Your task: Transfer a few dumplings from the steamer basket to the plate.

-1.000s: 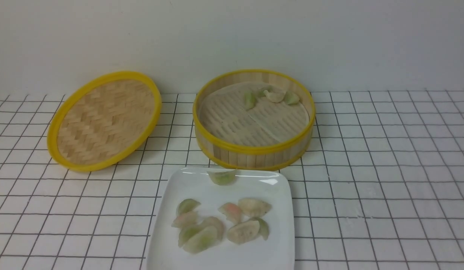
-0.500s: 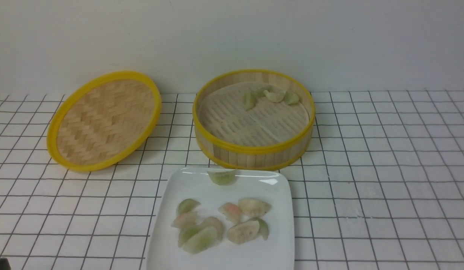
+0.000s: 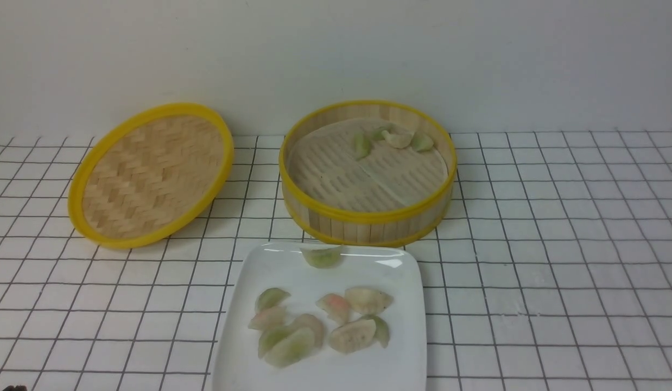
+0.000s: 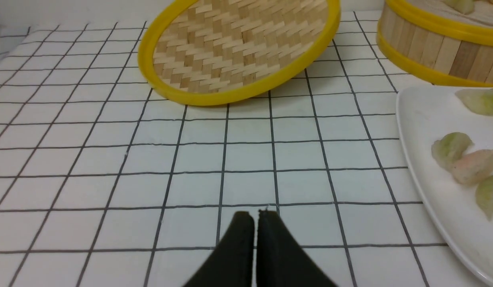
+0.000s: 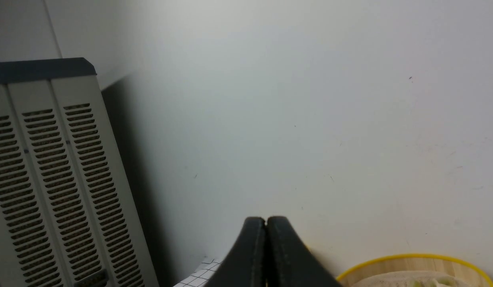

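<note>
From my front camera I see a white desk [image 3: 531, 293] marked with a grid of dark lines, running back to a plain pale wall [image 3: 336, 49]. Taking the front view as a clock face, a round bamboo steamer basket [image 3: 368, 228] with yellow rims sits near 12 o'clock. Inside it, toward its far wall, lie 4 small dumplings [image 3: 398, 139]: 3 pale green, 1 cream.

At 6 o'clock, just on my side of the basket, is a glossy white squarish plate [image 3: 390, 369] with rounded corners. It carries 10 dumplings in green, cream and pinkish-orange. 1 green piece lies alone at the plate's 12 o'clock, by the rim; the others gather around the middle, some overlapping.

At 10 o'clock a woven lid [image 3: 151, 176] with a yellow rim lies tilted, apart from the basket.

My left claw [image 4: 256, 215] is closed narrow, its dark tips together and holding nothing; only a sliver of it enters the front view at 7 o'clock. My right claw [image 5: 266, 221] is also closed and empty, seen only by its wrist camera, which faces the wall and a tall grey vented cabinet [image 5: 59, 171].
</note>
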Robot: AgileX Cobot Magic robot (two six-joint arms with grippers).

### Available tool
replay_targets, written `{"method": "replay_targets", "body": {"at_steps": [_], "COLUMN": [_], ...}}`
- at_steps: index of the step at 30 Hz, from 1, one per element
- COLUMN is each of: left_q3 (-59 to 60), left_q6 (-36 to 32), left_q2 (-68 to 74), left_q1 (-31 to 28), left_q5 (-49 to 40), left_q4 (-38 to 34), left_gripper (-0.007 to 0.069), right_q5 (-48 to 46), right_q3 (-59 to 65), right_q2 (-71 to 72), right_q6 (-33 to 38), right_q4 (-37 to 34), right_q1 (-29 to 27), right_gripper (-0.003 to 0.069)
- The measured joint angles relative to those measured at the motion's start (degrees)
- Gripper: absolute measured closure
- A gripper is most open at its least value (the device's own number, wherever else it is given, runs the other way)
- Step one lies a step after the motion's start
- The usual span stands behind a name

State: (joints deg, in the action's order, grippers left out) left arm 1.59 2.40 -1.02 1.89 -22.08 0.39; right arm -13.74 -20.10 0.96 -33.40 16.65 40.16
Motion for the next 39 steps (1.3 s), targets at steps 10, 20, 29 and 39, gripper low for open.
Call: {"method": "replay_targets", "body": {"at_steps": [10,20,29,39], "left_q3": [0.00,0.00,0.00,0.00], "left_q6": [0.00,0.00,0.00,0.00], "left_q2": [0.03,0.03,0.03,0.03], "left_q1": [0.00,0.00,0.00,0.02], "left_q5": [0.00,0.00,0.00,0.00], "left_q4": [0.00,0.00,0.00,0.00], "left_gripper": [0.0631,0.0631,0.0631,0.0631], "right_q5": [0.00,-0.04,-2.56,-13.25], "right_q3": [0.00,0.00,0.00,9.77], "right_q2": [0.00,0.00,0.00,0.00], "right_q6": [0.06,12.04,29.51,32.63], "right_q4": [0.00,-10.11,-18.85,-17.58], "right_q1": [0.00,0.00,-0.72,-28.45], "right_gripper": [0.0673,0.0673,0.0673,0.0673]}}
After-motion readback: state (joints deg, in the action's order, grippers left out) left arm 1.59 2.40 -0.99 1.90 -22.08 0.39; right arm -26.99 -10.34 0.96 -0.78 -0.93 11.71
